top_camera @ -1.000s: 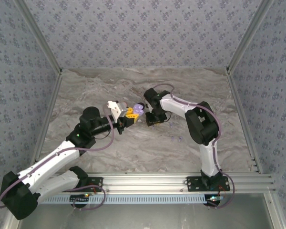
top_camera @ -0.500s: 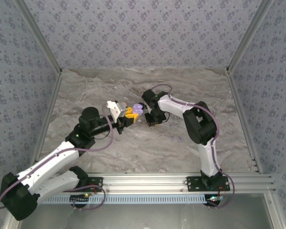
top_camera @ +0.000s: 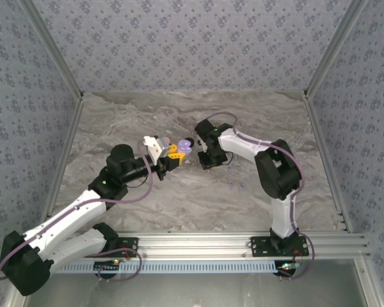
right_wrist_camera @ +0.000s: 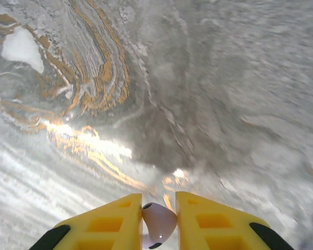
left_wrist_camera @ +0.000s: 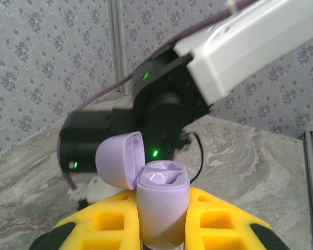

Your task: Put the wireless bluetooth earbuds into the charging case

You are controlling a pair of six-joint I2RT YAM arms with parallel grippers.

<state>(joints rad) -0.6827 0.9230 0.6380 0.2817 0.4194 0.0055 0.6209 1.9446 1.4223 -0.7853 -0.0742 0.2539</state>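
Note:
My left gripper (left_wrist_camera: 163,200) is shut on a lavender charging case (left_wrist_camera: 161,219), held upright with its lid (left_wrist_camera: 119,159) swung open to the left and both wells showing. From above, the case (top_camera: 184,146) sits at the tip of the left gripper (top_camera: 174,153). My right gripper (right_wrist_camera: 159,200) is shut on a pale lavender earbud (right_wrist_camera: 159,223), pinched between its yellow fingers (right_wrist_camera: 109,221) above the marbled table. In the top view the right gripper (top_camera: 209,160) hangs just right of the case, a small gap apart.
A few loose lavender earbuds (top_camera: 237,186) and another earbud (top_camera: 232,168) lie on the table (top_camera: 134,115) right of the grippers. The right arm's dark wrist (left_wrist_camera: 156,104) looms close behind the case. Patterned walls enclose the table on three sides.
The right gripper has shifted slightly to the right, away from the case, with the earbud still in it. The left gripper and case have stayed put.

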